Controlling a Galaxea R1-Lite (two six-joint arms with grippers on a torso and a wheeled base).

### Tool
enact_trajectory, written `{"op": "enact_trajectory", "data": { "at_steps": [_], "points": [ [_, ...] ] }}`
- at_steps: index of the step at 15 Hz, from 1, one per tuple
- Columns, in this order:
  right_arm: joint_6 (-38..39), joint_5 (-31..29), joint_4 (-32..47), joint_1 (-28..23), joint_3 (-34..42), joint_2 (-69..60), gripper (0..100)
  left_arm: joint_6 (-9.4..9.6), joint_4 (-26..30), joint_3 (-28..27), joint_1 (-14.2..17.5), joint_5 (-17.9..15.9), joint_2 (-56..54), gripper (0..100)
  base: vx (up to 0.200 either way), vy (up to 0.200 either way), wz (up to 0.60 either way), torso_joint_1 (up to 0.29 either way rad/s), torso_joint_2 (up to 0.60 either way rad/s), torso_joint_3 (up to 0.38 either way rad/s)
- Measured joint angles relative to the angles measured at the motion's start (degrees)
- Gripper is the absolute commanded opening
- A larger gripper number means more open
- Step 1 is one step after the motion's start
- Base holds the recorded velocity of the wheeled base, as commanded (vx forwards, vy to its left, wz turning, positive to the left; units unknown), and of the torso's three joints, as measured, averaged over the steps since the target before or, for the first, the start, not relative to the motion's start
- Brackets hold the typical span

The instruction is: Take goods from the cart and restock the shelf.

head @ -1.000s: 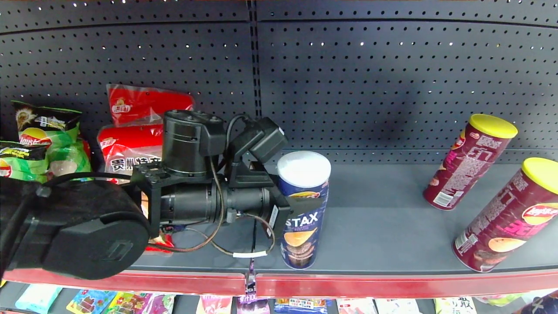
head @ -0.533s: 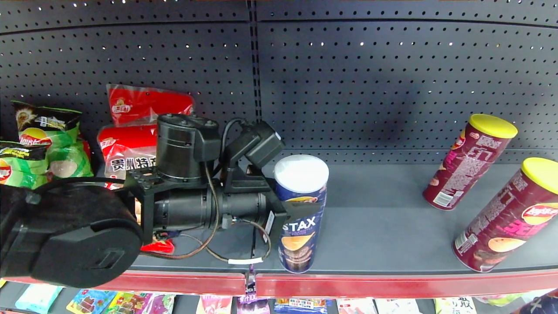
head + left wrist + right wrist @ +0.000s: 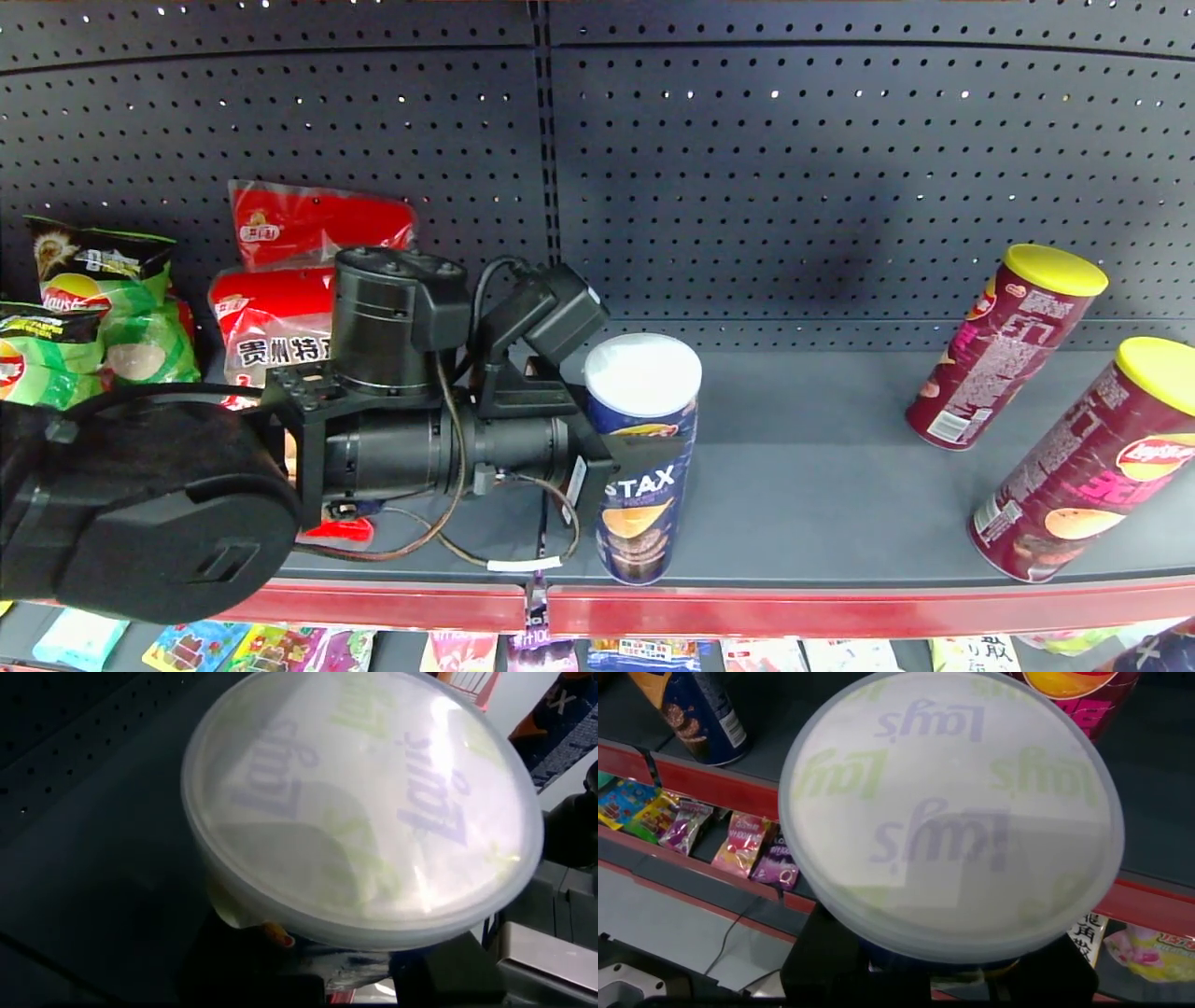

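ok, blue chips can (image 3: pixel 639 523) stood upright near the shelf's (image 3: pixel 822 485) front edge, left gripper (image 3: pixel 639 446) clamped tight round its middle. right gripper (image 3: pixel 945 973) gripped a second lidded can (image 3: pixel 952 812) out past the red shelf lip (image 3: pixel 682 770). rear maroon can (image 3: pixel 1004 345) and front maroon can (image 3: pixel 1083 467) sat well off to the right.

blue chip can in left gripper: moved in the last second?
Yes. The blue chip can has dropped slightly and shifted left, its base now nearer the red shelf edge.
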Motion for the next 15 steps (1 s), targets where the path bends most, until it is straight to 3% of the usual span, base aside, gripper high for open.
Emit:
{"op": "enact_trajectory", "data": {
  "at_steps": [1, 9, 12, 15],
  "points": [
    [-0.1, 0.0, 0.0, 0.0, -0.1, 0.1, 0, 0.07, 0.0, 0.1, -0.2, 0.0, -0.1, 100, 0.000, 0.000, 0.00, 0.000, 0.00, 0.000],
    [-1.4, 3.7, 0.1, 0.9, -3.8, 5.0, 0, -0.26, 0.1, 1.4, -1.0, 3.4, -1.7, 100, 0.000, 0.000, 0.00, 0.000, 0.00, 0.000],
    [-3.7, 3.9, 0.0, 6.0, -8.2, 10.9, 0, -0.74, 0.1, 5.9, -0.7, 4.4, -4.8, 100, 0.000, 0.000, 0.00, 0.000, 0.00, 0.000],
    [-4.9, 3.8, 0.0, 12.9, -14.1, 18.8, 0, -3.25, 0.0, 11.8, -0.7, 5.8, -9.9, 100, 0.000, 0.000, 0.00, 0.000, 0.00, 0.000]
  ]
}}
